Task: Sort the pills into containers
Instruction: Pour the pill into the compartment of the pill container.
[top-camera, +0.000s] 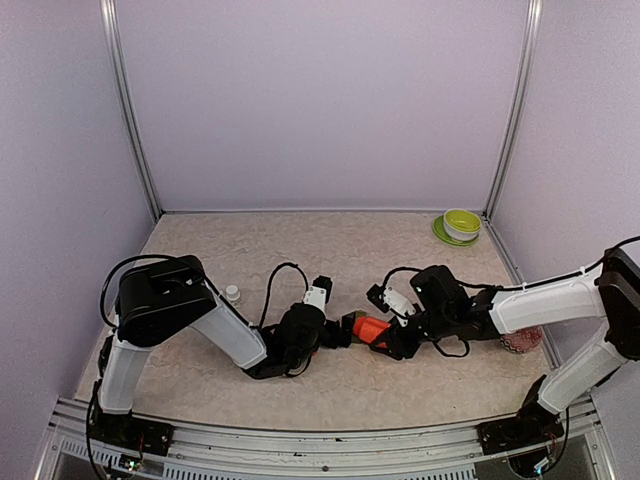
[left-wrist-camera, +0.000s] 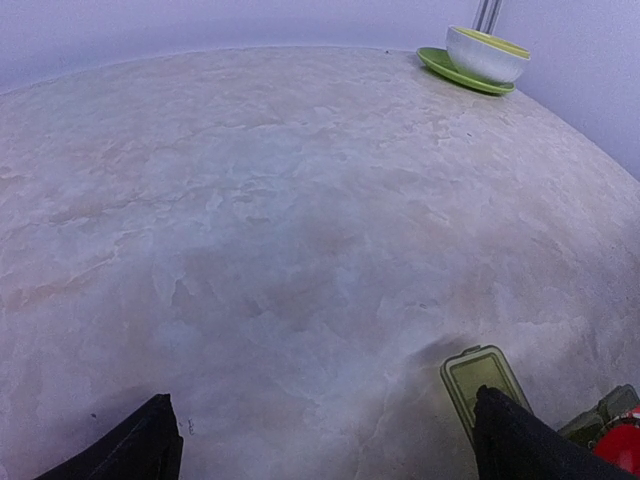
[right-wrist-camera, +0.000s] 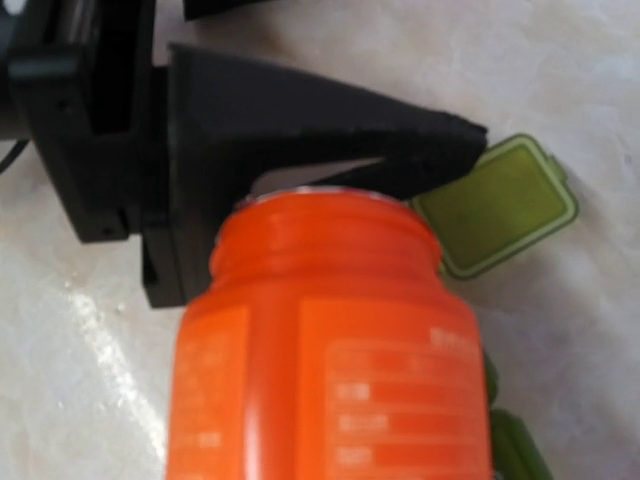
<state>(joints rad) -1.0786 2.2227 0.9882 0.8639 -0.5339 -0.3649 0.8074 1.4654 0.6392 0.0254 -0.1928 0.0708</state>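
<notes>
The dark-green containers lie at mid-table, one box with its lid flipped open and flat on the table. My right gripper is shut on the red-orange bottle, which is uncapped and tipped on its side, mouth pointing at the open box. Its fingers show above the bottle's mouth in the right wrist view. My left gripper is open and low over the table, its right finger resting beside the open lid. No pills show in any view.
A tiny clear bottle with a white cap stands behind the left forearm. A white-and-green bowl on a green plate sits in the far right corner. A reddish round object lies under the right forearm.
</notes>
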